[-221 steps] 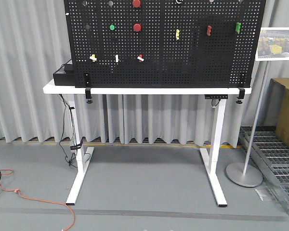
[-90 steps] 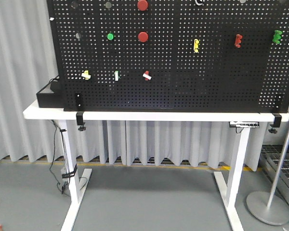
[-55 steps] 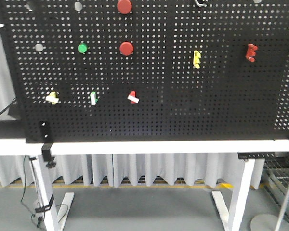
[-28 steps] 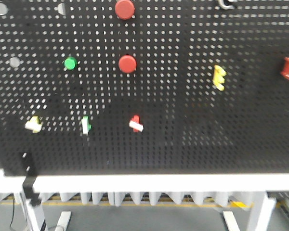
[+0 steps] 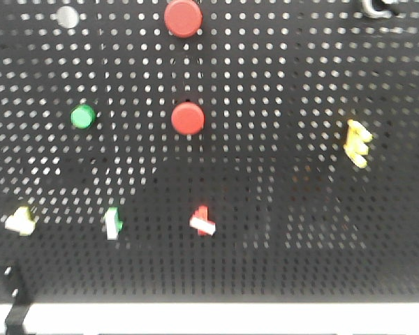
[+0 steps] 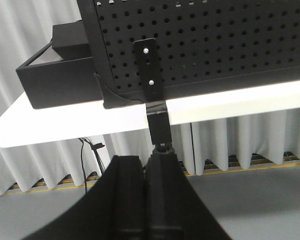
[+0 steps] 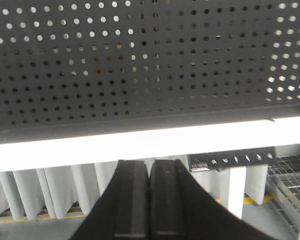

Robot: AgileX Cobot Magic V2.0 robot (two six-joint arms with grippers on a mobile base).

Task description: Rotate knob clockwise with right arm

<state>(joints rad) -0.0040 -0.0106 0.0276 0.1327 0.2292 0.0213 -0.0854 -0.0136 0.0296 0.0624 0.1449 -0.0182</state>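
Knob [image 5: 202,222] red with tilted white bar on pegboard [image 5: 300,265]; left gripper [image 6: 145,170], right gripper [image 7: 150,167] pressed together.

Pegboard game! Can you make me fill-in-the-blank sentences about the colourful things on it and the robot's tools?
1. The small round button left of the lower red button is ____.
2. Straight above the lower red button sits the upper button, coloured ____.
3. The right tool holds nothing, and it is ____.
4. In the left wrist view, the black box rests on a ____ table.

Missing words: green; red; shut; white.
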